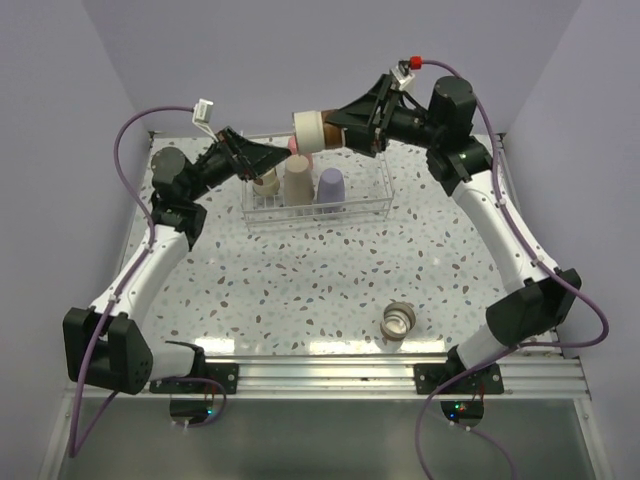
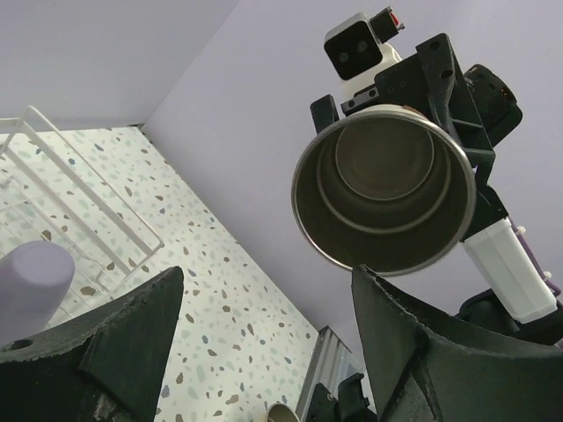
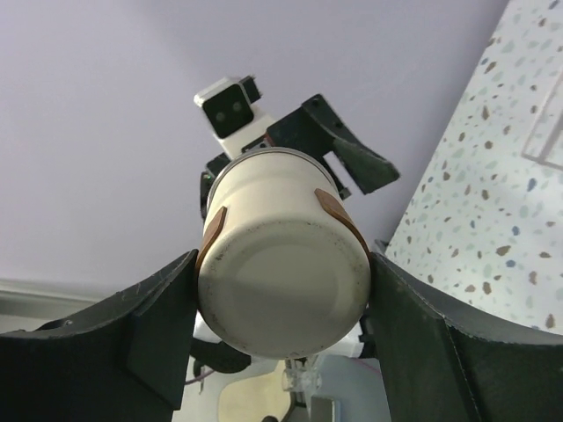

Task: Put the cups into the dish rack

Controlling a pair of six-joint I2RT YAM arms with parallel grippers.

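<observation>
- The right tool (image 1: 325, 130) is clamped on a steel cup (image 1: 306, 128). Its own wrist view shows the cup's pale base (image 3: 281, 272) wedged between the two fingers, well off the worktop (image 1: 300, 280).
- The cup lies on its side in the air above the back edge of the dish rack (image 1: 385, 190), with its open mouth (image 2: 383, 189) turned toward the left arm.
- The left tool (image 1: 275, 155) sits just beside that mouth with its fingers (image 2: 132, 334) spread apart and nothing between them. It does not appear to touch the cup.
- In the rack below stand a lavender cup (image 1: 330, 185), which seems base-up, a beige cup (image 1: 297, 182) and a tan-based cup (image 1: 267, 180). The rack's right end looks free.
- The step in hand is probably carrying this cup to the rack on the right arm alone.
- The next move likely calls for the left tool to draw clear, then for the right wrist to roll the cup mouth-down and lower it into the free right end without knocking the lavender cup.
- A loose cup (image 1: 398, 322) waits on the worktop near the right arm's base.
</observation>
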